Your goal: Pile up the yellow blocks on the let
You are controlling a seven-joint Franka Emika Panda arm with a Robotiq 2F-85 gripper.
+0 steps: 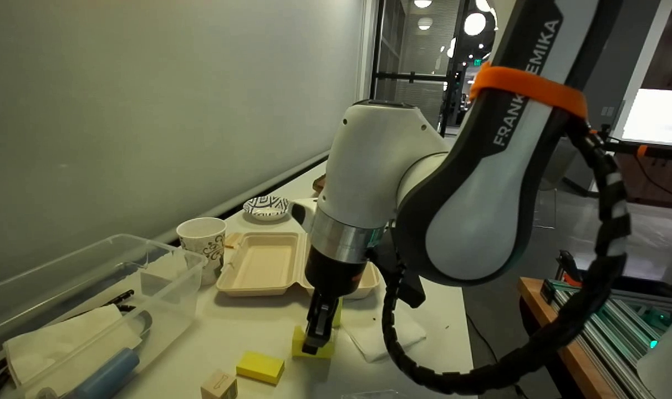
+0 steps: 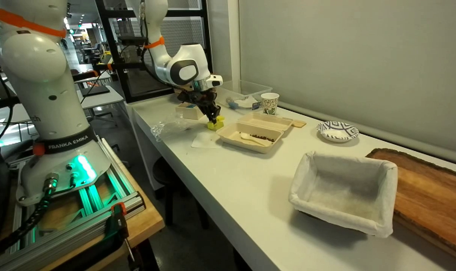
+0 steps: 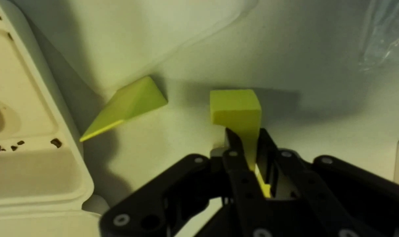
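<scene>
The yellow block (image 3: 237, 100) that matters now is beside the takeaway tray (image 1: 265, 263) but apart from it; the fingers (image 3: 234, 159) stand close in on either side of it, yellow filling the gap between them, so I judge it gripped, though whether it touches the worktop (image 2: 228, 177) I cannot tell; a slanted yellow block (image 3: 130, 102) sits between it and the tray, and the flat yellow slab (image 1: 261, 367) lies farther out from the tray, as does the pale tan cube (image 1: 219, 385); to do this step well, raise the gripped block straight up before any sideways travel, since its slanted neighbour is near on the tray side; one end juts past the fingers, so it may pivot if hurried; the slab, broad and level, looks the best base; carry the block out away from the tray, lower it squarely and let go only once it sits flush; save the slanted piece for the top.
</scene>
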